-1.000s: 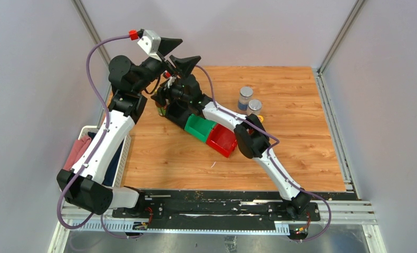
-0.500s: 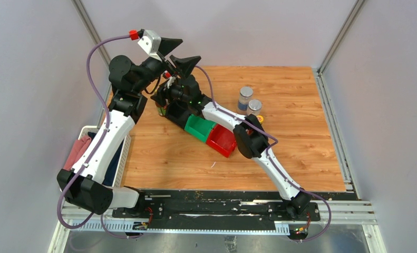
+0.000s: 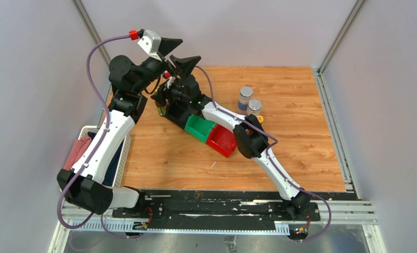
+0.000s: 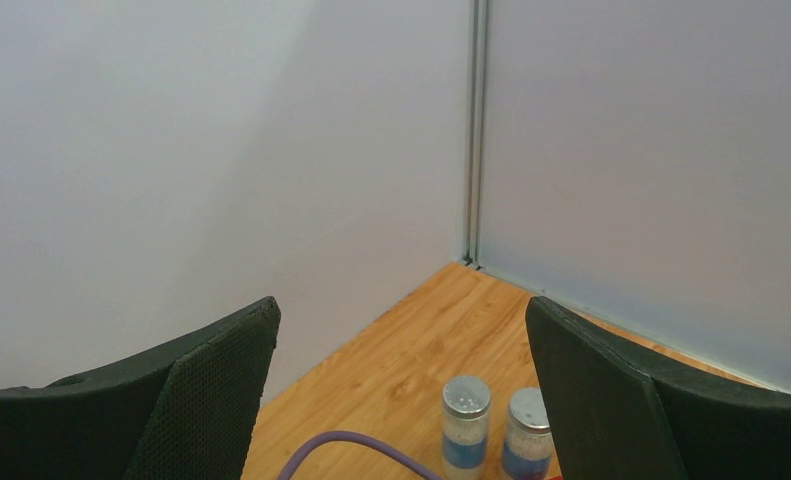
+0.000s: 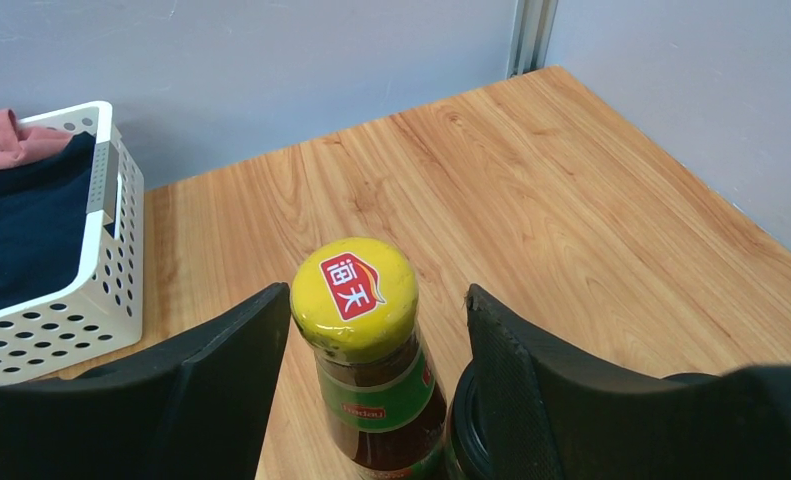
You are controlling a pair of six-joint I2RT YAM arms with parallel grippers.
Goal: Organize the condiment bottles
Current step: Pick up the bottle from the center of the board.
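Observation:
A dark brown bottle with a yellow cap stands between the fingers of my right gripper. The jaws are open, with a gap only on the right side of the cap. A black-capped bottle sits just right of it, mostly hidden by the right finger. In the top view my right gripper is over the black bin. Two silver-lidded shakers stand at the back right, also in the left wrist view. My left gripper is raised, open and empty.
The green bin and the red bin adjoin the black bin in a diagonal row. A yellow cap peeks out by the right arm. A white basket with cloths stands off the table's left edge, also in the right wrist view.
My right arm's elbow has edged slightly to the left. The left arm and the bottles have not moved.

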